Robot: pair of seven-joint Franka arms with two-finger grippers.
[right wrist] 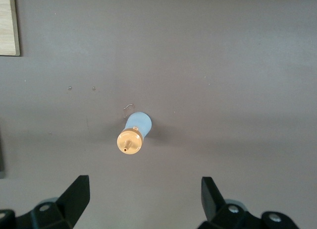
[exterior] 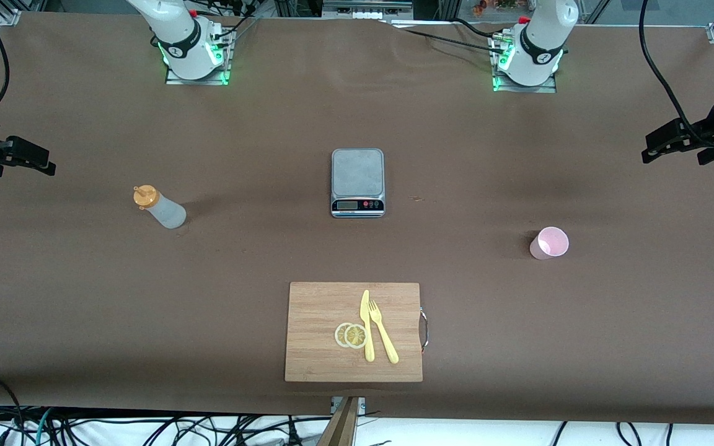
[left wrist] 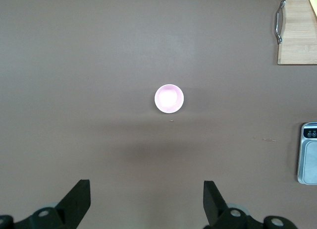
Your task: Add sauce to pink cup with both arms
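1. Front view: the sauce [exterior: 160, 207] stands upright on the brown surface [exterior: 258, 260] toward the right arm's end, its orange cap [exterior: 145, 196] on top. The pink cup [exterior: 549, 243] stands upright toward the left arm's end, well apart from the bottle. Between them sits a grey scale [exterior: 357, 182], its display facing the front camera. Nearer to that camera than the scale lies a wooden cutting board [exterior: 320, 347] carrying two lemon slices [exterior: 351, 335], a yellow knife [exterior: 367, 325] and a yellow fork [exterior: 383, 331]. The right gripper [exterior: 47, 167] hangs at the edge of the picture over the right arm's end of the surface; the left gripper [exterior: 648, 152] hangs over the left arm's end. Both arms wait, holding nothing
2. Left wrist view: the left gripper [left wrist: 147, 201] hovers high above the pink cup [left wrist: 169, 98], seen from straight above with its round rim open. Its fingers [left wrist: 79, 199] stand wide apart and empty. A corner of the cutting board [left wrist: 297, 35] with a metal handle [left wrist: 279, 21] and part of the scale [left wrist: 309, 154] show at the border
3. Right wrist view: the right gripper [right wrist: 144, 199] hovers high over the sauce [right wrist: 134, 132], its orange cap [right wrist: 130, 142] facing up. The fingers [right wrist: 78, 197] are spread wide, gripping nothing. A strip of the cutting board [right wrist: 9, 23] shows in one corner
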